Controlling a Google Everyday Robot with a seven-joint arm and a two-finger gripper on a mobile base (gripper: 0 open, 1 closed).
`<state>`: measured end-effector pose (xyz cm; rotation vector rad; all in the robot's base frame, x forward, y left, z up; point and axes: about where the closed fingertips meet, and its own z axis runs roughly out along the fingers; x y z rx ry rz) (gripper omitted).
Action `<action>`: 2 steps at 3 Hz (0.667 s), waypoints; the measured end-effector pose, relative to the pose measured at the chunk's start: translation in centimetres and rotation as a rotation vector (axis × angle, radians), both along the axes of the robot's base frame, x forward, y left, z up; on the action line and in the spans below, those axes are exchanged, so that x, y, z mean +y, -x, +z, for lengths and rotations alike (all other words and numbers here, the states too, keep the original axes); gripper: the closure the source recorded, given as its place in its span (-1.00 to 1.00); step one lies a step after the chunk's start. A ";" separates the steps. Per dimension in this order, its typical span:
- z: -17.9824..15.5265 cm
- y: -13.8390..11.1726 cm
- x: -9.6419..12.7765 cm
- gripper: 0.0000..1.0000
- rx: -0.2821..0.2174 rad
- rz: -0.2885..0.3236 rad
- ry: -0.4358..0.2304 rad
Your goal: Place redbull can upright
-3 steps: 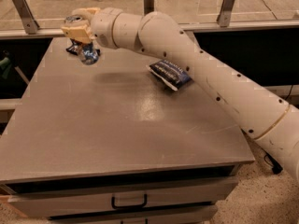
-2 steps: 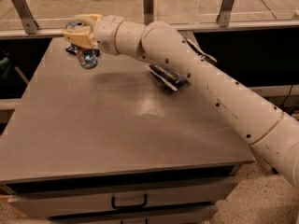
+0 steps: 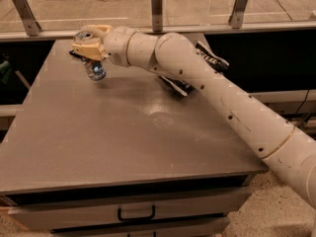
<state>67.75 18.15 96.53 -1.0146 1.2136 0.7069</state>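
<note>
A grey worktop [image 3: 123, 147] fills most of the view, seen from above and in front. A thick white robot arm [image 3: 222, 98] reaches in from the lower right and stretches diagonally to the far left corner of the worktop.

At the end of the arm, the beige hand [image 3: 89, 48] sits over that far left corner. Its two fingers are opening around the redbull can [image 3: 95, 70], letting go of its upper body. The can stands close to upright, leaning slightly. Its silver top shows just above the fingers, and its shiny blue-and-silver lower end pokes out below them. The lower end is at or just above the worktop surface, with a soft shadow beside it; whether it touches cannot be told.

Near the middle of the far edge, a dark-blue crinkly snack bag [image 3: 174, 86] lies flat on the worktop, partly hidden under the arm and well apart from the can.

Below the front edge of the worktop is a drawer with a dark handle [image 3: 136, 214]. Behind the worktop runs a low glass barrier with metal posts [image 3: 156, 6].
</note>
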 end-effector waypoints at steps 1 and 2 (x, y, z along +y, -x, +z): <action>-1.7 0.1 -0.3 0.04 0.011 0.018 0.018; -2.7 0.1 -0.6 -0.41 0.023 0.020 0.018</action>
